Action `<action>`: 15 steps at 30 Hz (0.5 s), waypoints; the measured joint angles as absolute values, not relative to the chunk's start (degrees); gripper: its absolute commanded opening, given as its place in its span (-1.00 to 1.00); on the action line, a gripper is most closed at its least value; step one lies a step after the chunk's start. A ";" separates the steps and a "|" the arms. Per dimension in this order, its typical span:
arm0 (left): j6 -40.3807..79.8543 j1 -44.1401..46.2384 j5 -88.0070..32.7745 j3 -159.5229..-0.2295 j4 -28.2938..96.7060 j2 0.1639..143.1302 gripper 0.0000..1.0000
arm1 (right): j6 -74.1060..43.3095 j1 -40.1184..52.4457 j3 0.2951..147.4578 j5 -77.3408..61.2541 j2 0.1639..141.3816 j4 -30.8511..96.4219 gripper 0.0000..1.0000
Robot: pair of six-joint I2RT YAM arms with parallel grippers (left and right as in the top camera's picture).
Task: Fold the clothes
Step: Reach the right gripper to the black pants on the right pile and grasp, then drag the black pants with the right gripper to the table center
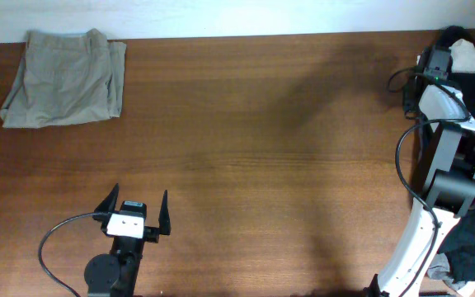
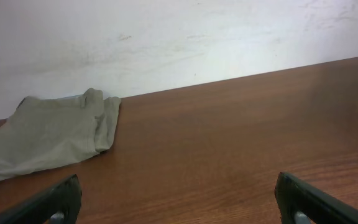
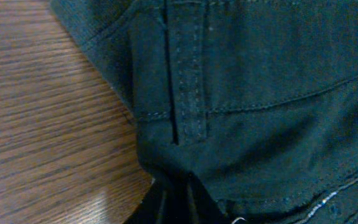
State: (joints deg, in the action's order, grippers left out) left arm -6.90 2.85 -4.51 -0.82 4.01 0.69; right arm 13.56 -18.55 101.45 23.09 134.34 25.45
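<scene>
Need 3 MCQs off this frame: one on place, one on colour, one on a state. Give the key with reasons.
1. Where does the khaki garment lie?
A. far left corner of the table
B. centre
C. right edge

2. What colour fills the right wrist view?
A. white
B. khaki
C. black

3. How is the left gripper?
A. shut on cloth
B. open, holding nothing
C. out of view

Key:
1 A: the overhead view shows it in that corner, by the wall.
2 C: a black garment with stitched seams covers most of that view.
3 B: its fingers are spread with nothing between them.
</scene>
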 measured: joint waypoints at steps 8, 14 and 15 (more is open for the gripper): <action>-6.90 2.85 -4.51 -0.82 4.01 0.69 0.98 | 8.51 -18.55 104.42 23.09 133.53 29.34 -0.93; -6.90 2.85 -4.54 -0.82 4.01 0.69 0.98 | 7.46 -18.98 104.62 23.53 127.00 32.69 -0.92; -6.90 2.85 -4.54 -0.82 4.01 0.69 0.98 | 7.44 -18.98 104.68 23.53 127.00 32.84 -0.92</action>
State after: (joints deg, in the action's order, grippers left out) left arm -6.90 2.85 -4.54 -0.82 4.01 0.69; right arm 7.44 -18.98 104.68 23.53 127.00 32.84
